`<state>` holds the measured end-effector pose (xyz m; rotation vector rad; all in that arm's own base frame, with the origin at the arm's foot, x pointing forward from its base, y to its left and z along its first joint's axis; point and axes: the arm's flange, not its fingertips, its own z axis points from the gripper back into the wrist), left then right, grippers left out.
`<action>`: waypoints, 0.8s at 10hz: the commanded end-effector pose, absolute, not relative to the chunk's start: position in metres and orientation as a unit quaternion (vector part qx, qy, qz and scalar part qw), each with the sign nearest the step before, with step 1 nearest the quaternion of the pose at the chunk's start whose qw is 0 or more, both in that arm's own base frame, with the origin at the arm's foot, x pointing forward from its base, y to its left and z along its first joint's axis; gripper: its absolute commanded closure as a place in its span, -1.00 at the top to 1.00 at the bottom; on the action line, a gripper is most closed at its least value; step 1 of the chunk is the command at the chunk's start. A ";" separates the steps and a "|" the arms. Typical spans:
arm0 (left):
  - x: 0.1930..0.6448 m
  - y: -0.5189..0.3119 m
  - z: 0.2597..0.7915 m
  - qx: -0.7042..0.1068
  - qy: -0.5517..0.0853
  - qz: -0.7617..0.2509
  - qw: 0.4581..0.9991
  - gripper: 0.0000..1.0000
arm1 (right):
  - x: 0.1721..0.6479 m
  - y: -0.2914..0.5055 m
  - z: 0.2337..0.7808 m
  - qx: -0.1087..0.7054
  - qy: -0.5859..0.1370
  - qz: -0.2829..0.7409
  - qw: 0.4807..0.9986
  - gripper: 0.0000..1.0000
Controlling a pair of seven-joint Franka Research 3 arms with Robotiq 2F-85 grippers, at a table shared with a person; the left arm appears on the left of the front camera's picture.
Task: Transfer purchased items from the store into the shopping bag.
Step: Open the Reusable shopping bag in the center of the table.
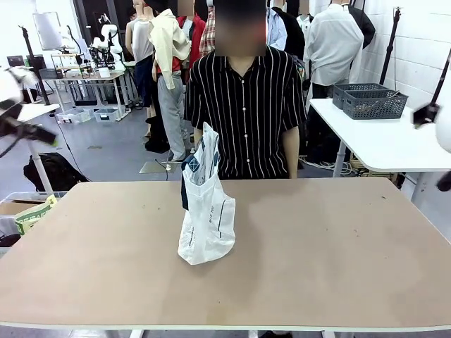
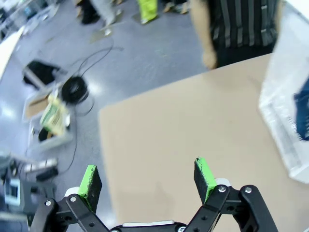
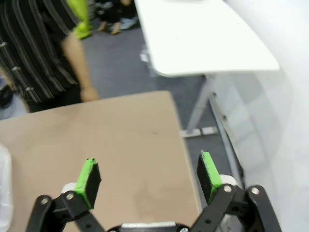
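The shopping bag [image 1: 206, 211] stands upright near the middle of the tan table [image 1: 317, 253], translucent with dark print and navy handles at its top. It also shows at the right edge of the left wrist view [image 2: 285, 106]. My left gripper [image 2: 146, 171] hangs open over the table's left end, nothing between its green pads. My right gripper [image 3: 148, 166] hangs open over the table's far right corner, also holding nothing. The store and the purchased items are out of view.
A person in a striped shirt [image 1: 245, 113] stands at the far edge behind the bag, arms down. A white side table [image 1: 380, 144] at the back right carries dark grey lattice baskets [image 1: 370, 100]. Boxes and cables [image 2: 53, 113] lie on the floor at the left.
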<state>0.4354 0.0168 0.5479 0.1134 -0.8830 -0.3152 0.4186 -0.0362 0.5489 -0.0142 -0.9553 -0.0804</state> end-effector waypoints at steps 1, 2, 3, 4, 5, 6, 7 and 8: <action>0.475 -0.012 0.567 -0.008 -0.449 -0.192 0.873 1.00 | 0.427 0.008 0.569 0.063 -0.432 0.000 0.900 1.00; 0.483 -0.028 0.568 -0.037 -0.449 -0.193 0.872 1.00 | 0.428 0.029 0.568 0.067 -0.422 0.012 0.904 1.00; 0.450 -0.020 0.562 0.030 -0.439 -0.176 0.881 1.00 | 0.429 0.029 0.563 0.054 -0.424 0.003 0.904 1.00; 0.450 -0.020 0.562 0.030 -0.439 -0.176 0.881 1.00 | 0.422 0.036 0.573 0.046 -0.443 0.012 0.895 1.00; 0.450 -0.020 0.562 0.030 -0.439 -0.176 0.881 1.00 | 0.422 0.036 0.573 0.046 -0.443 0.012 0.895 1.00; 0.465 -0.042 0.566 0.005 -0.443 -0.183 0.877 1.00 | 0.422 0.036 0.573 0.046 -0.443 0.012 0.895 1.00; 0.466 -0.033 0.556 -0.002 -0.410 -0.154 0.899 1.00 | 0.423 0.045 0.573 0.053 -0.436 0.017 0.898 1.00; 0.477 -0.048 0.560 -0.016 -0.433 -0.153 0.888 1.00 | 0.434 0.081 0.578 0.053 -0.417 0.046 0.906 1.00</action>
